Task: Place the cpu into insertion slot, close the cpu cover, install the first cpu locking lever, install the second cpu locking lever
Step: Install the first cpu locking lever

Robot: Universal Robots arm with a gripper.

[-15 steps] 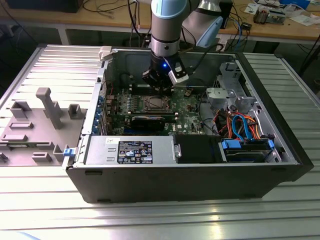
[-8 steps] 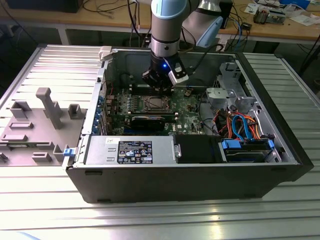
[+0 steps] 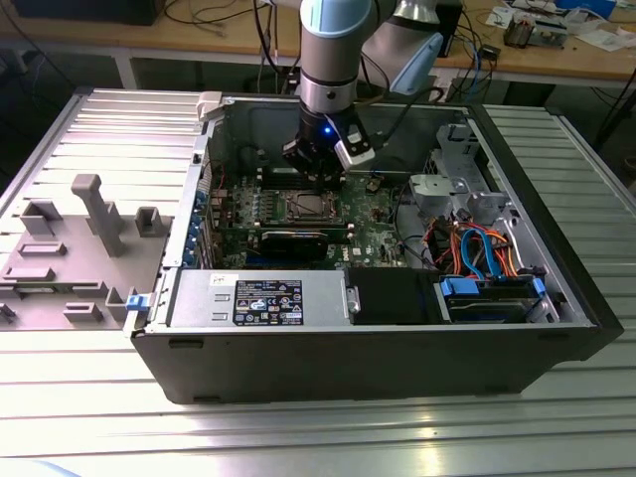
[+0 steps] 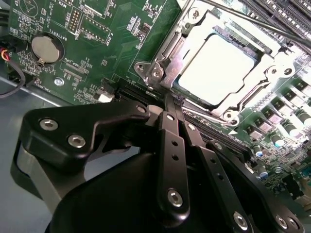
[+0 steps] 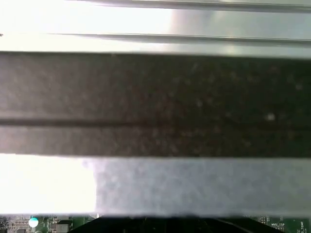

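Observation:
The cpu (image 4: 216, 68) shows its silver-grey top inside the insertion slot (image 4: 150, 70) on the green motherboard. The cpu cover (image 4: 279, 65) lies flat around it, the chip showing through its window. A thin metal lever rod (image 4: 252, 18) crosses above the socket's far side. My black gripper (image 4: 171, 99) is shut, and its tips are at the socket's near corner; whether they touch it I cannot tell. In the exterior view the gripper (image 3: 316, 177) hangs just behind the socket (image 3: 310, 207) inside the open computer case.
A coin battery (image 4: 44, 48) and long black memory slots (image 4: 284, 9) flank the socket. The case also holds a power supply (image 3: 258, 298) and a drive bay with blue and orange cables (image 3: 487, 258). A grey fixture block (image 3: 94, 209) stands outside on the exterior view's left. The dark case wall (image 5: 155, 97) is close.

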